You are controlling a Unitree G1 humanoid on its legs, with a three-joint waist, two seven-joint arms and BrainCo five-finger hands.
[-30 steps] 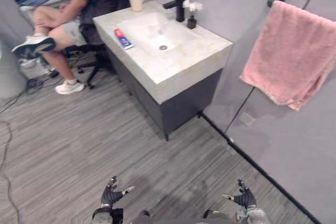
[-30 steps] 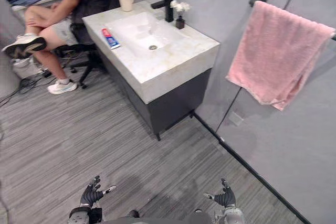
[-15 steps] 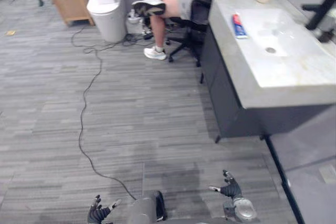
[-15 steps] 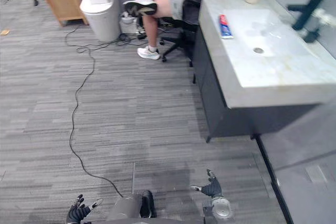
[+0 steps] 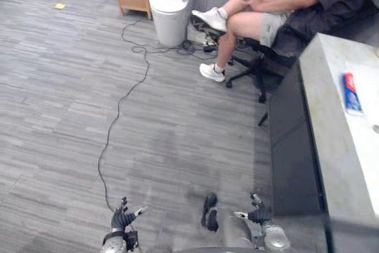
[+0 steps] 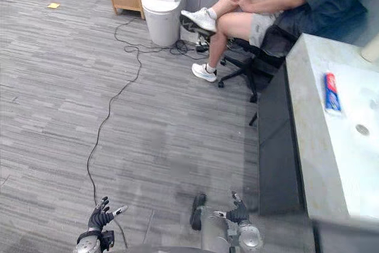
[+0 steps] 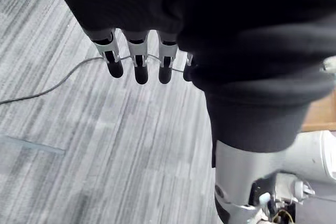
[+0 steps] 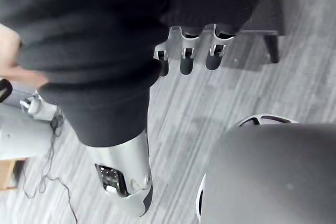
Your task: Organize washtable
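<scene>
- No word, number or sign can be read anywhere.
- The toothpaste tube [image 5: 351, 92] lying on the worktop [image 5: 329, 146] carries red, white and blue print, too small and blurred to make out.

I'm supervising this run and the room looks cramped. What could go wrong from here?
1. The person sits on a chair right beside the washtable; stepping closer might bump their legs.
2. The toothpaste tube lies flat on the washtable; a clumsy reach by the right robot hand, open and low, might push it off.
</scene>
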